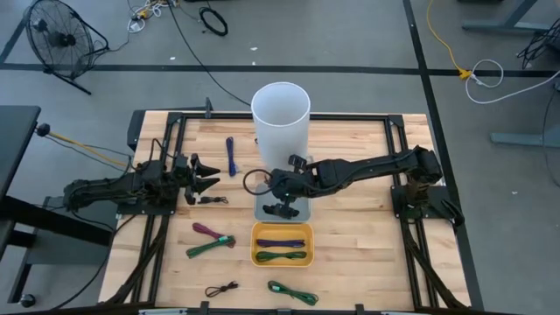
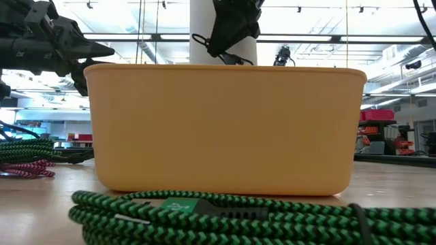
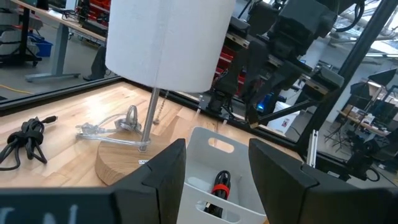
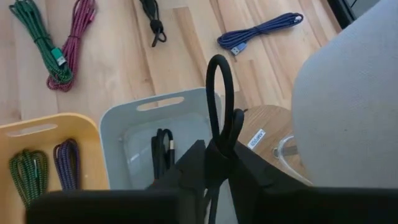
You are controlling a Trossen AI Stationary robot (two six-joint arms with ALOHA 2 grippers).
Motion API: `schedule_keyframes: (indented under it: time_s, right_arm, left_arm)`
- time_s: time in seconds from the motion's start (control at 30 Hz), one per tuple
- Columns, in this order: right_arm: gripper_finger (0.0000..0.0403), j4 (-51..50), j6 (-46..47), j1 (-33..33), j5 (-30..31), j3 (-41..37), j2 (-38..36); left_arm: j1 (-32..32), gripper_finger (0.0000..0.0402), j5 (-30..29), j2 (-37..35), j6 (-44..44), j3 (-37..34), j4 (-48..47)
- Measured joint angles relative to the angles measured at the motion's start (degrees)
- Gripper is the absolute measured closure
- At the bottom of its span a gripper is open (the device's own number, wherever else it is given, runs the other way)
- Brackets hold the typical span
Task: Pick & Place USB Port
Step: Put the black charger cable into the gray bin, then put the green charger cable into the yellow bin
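My right gripper (image 1: 280, 188) hangs over the grey bin (image 1: 262, 213), shut on a coiled black USB cable (image 4: 221, 93). The cable's loop sticks out past the fingertips (image 1: 255, 182). Another black cable (image 4: 163, 152) lies on the floor of that bin. Just nearer stands a yellow bin (image 1: 282, 229) holding a purple cable (image 1: 280, 242) and a green one (image 1: 282, 256). My left gripper (image 1: 208, 175) waits open at the table's left, pointing level toward the bins. My right gripper pinches the black cable's bundle (image 4: 219, 149) between its two fingers, just below the loop. The fingers slant down from the table's right side. The cable is lifted clear above the grey bin (image 4: 118, 118), and its loop juts out beyond the fingertips.
A tall white lampshade (image 1: 280, 109) on a round wooden base (image 4: 264, 124) stands right behind the grey bin. Loose cables lie around: blue (image 1: 230, 156), black (image 1: 210, 200), magenta and green (image 1: 210, 238), another black (image 1: 221, 289), and green (image 1: 293, 293) by the near edge.
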Motion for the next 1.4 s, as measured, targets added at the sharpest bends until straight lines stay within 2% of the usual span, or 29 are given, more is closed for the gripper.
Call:
schedule_keyframes:
  time_s: [0.13,0.3,0.67,1.07,1.4]
  right_arm:
    - [0.0302,-0.07,0.03,0.04,-0.04,0.0,0.0]
    - [0.0289,-0.31,0.03,0.02,-0.01,0.0,0.0]
    - [0.0305,-0.46,1.83,1.21,-1.04,0.0,0.0]
    - [0.0329,-4.85,6.81,8.6,-5.39,0.0,0.0]
    - [0.0332,-4.23,17.41,16.73,-16.21,0.0,0.0]
  left_arm:
    - [0.0,0.022,0.02,0.0,-0.01,0.0,0.0]
    - [0.0,0.022,0.02,0.0,0.01,0.0,0.0]
    - [-0.02,0.022,0.02,0.0,0.02,0.0,-0.02]
    - [-0.02,0.022,0.02,0.0,-0.01,0.0,-0.04]
    - [-0.01,0.022,0.02,0.0,-0.01,0.0,-0.27]
